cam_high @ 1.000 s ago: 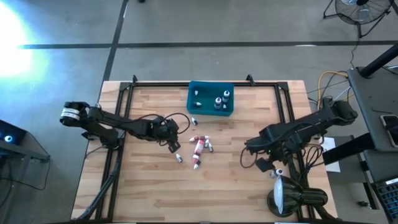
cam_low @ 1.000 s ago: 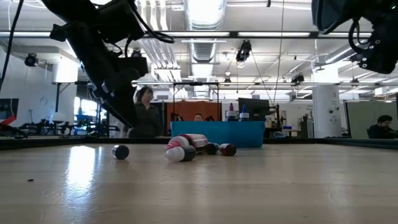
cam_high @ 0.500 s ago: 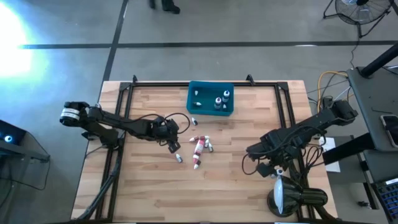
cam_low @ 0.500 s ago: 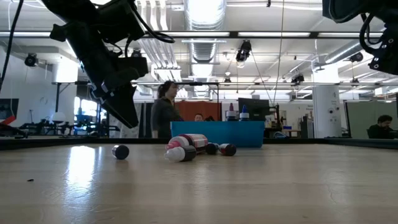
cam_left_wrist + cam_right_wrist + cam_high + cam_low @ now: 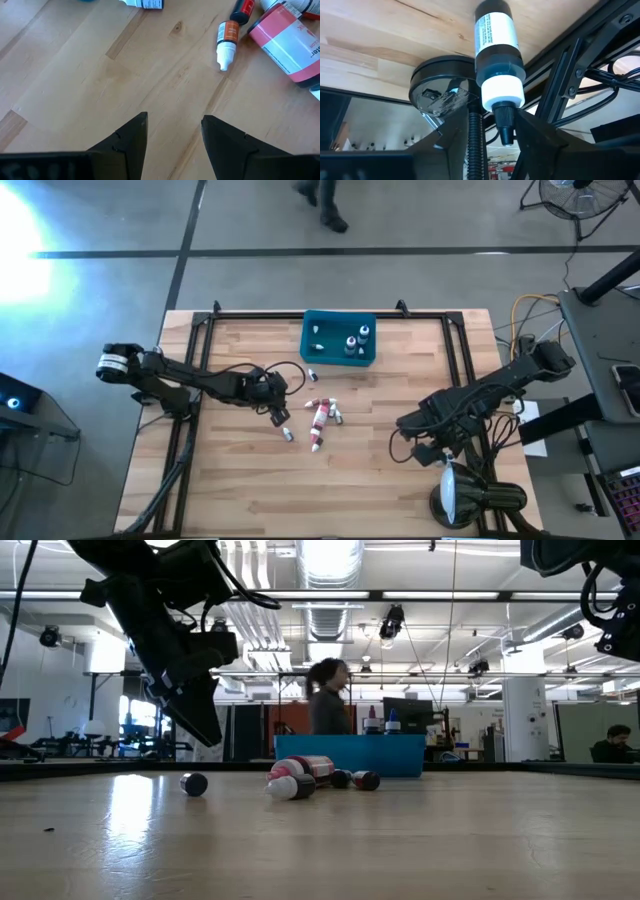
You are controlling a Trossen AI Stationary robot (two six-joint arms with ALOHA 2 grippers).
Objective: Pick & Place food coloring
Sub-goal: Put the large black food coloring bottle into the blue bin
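Several food coloring bottles with white pointed caps lie on their sides in a cluster (image 5: 320,415) mid-table, also visible as the cluster (image 5: 296,780) in the low view. One bottle (image 5: 288,435) lies nearer and one (image 5: 311,375) lies by the teal bin (image 5: 340,352), which has a few bottles standing in it. My left gripper (image 5: 281,416) hovers open above bare wood left of the cluster. Its wrist view shows an orange-labelled bottle (image 5: 228,43) ahead of the gripper (image 5: 175,127). My right gripper (image 5: 437,452) is closing over the table's near right part.
A black bottle with a white ring (image 5: 498,75) is between my right gripper's fingers, and a lamp with a round base (image 5: 478,502) sits at the near right edge. A black frame (image 5: 200,330) runs along the table's sides. A person (image 5: 327,710) walks behind the table.
My right gripper has moved toward the table's near right edge and is closing. The person behind the table has walked to the right. My left arm and the bottles have kept still.
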